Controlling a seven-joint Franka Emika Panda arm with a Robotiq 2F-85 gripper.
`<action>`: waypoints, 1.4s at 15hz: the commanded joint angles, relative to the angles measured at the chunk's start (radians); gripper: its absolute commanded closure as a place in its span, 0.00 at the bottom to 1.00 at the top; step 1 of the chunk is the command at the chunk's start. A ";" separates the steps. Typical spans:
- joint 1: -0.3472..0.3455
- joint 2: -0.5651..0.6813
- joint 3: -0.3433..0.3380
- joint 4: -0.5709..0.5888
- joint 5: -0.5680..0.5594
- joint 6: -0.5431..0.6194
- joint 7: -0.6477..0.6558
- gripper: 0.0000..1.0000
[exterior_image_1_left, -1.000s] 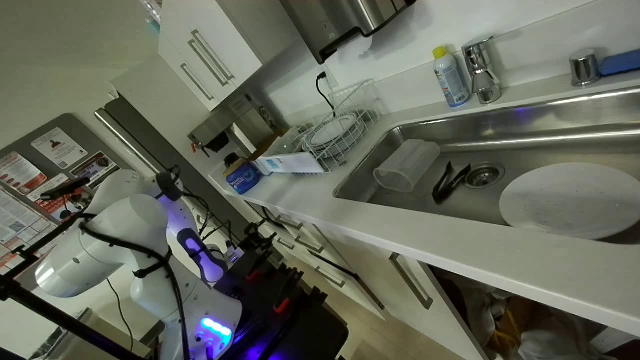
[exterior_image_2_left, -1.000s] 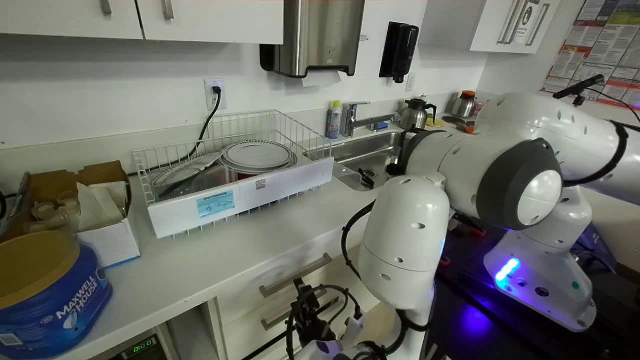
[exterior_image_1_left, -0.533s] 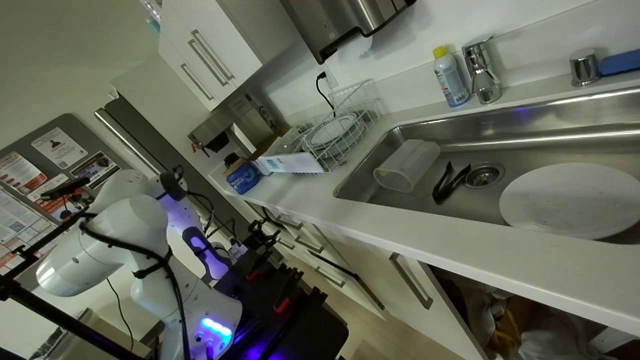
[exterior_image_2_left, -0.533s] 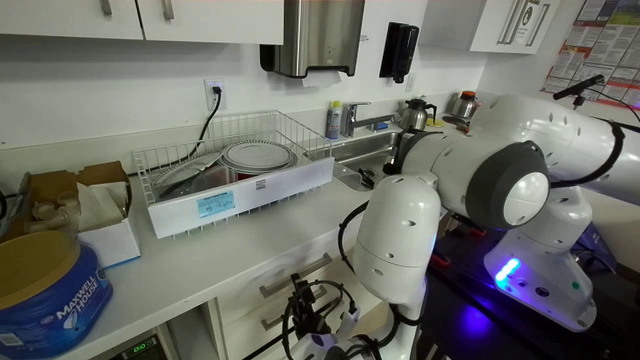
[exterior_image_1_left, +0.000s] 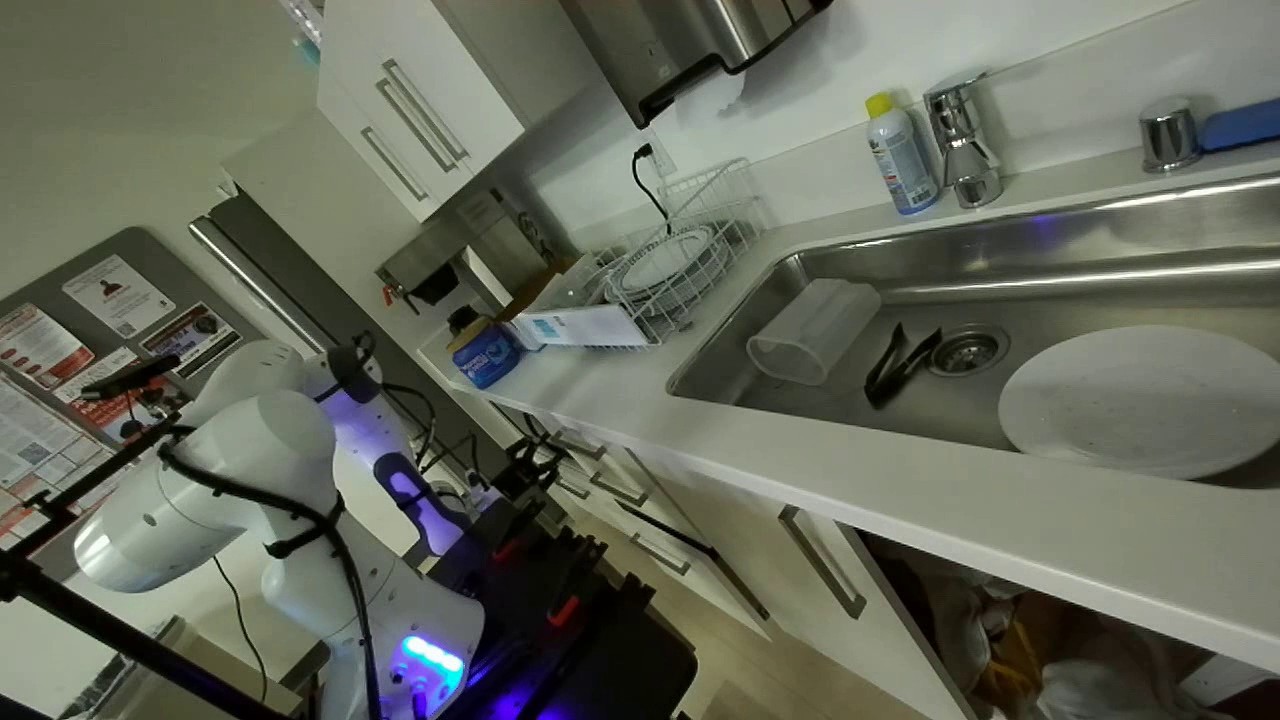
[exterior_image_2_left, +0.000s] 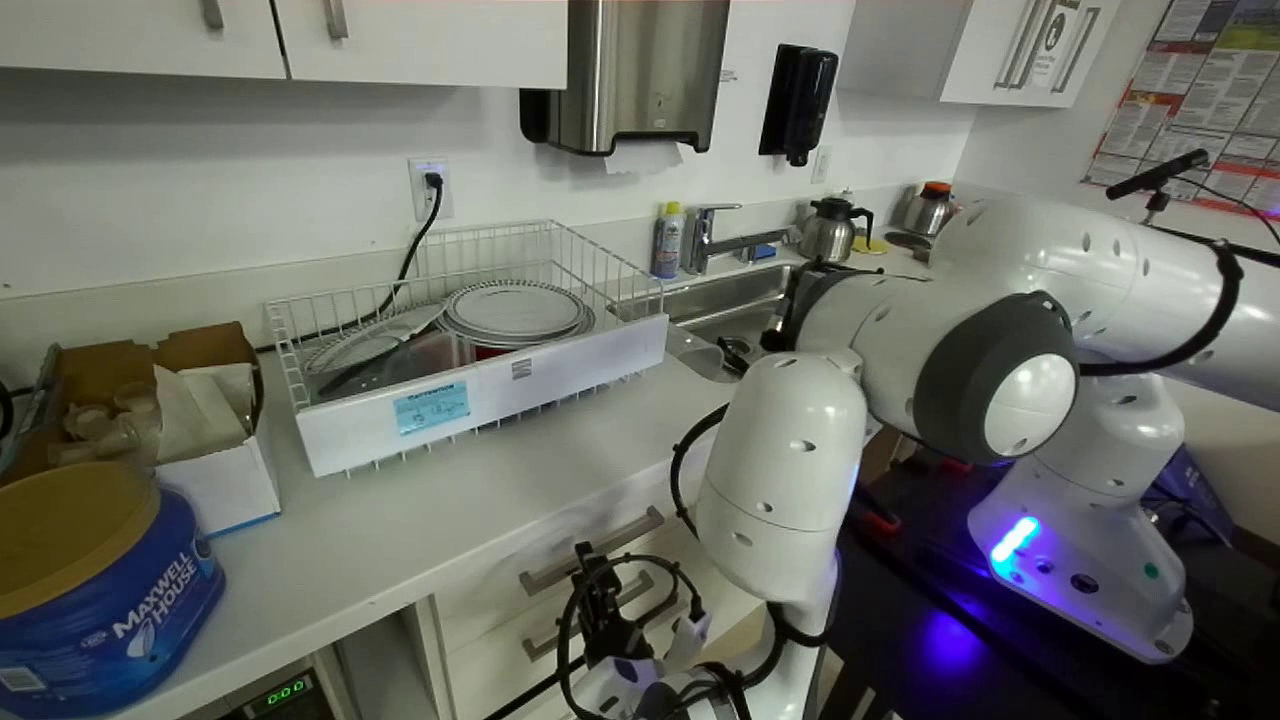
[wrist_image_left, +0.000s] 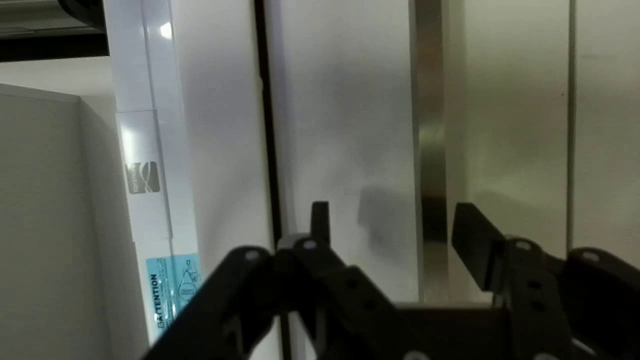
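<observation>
In the wrist view my gripper (wrist_image_left: 391, 210) stands open, its dark fingers (wrist_image_left: 320, 220) well apart. A metal strip, apparently a drawer handle (wrist_image_left: 431, 150), runs through the gap, closer to the right-hand finger. I see nothing gripped, and whether a finger touches the strip I cannot tell. Behind the fingers is a white drawer front (wrist_image_left: 345, 125), just under the counter edge (wrist_image_left: 220, 125). In an exterior view the dark hand parts (exterior_image_2_left: 605, 610) sit before the drawers, by the upper drawer handle (exterior_image_2_left: 640, 528); the fingers cannot be made out there.
On the counter stand a wire dish rack (exterior_image_2_left: 560, 375) with plates, a cardboard box (exterior_image_2_left: 220, 485) and a blue coffee tub (exterior_image_2_left: 110, 610). A steel sink (exterior_image_1_left: 940, 275) holds a clear container (exterior_image_1_left: 815, 335), black tongs (exterior_image_1_left: 895, 370) and a large plate (exterior_image_1_left: 1140, 400). Cables loop round the arm (exterior_image_2_left: 780, 490).
The arm has shifted slightly: leftward in one exterior picture, and to the right towards the drawers in the other. The drawers and the items on the counter look the same.
</observation>
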 joint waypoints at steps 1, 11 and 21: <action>-0.012 0.026 0.012 0.032 -0.010 -0.039 -0.029 0.66; -0.009 0.046 0.020 0.050 0.002 -0.066 -0.029 1.00; 0.005 0.033 0.080 0.033 0.032 -0.098 -0.034 0.60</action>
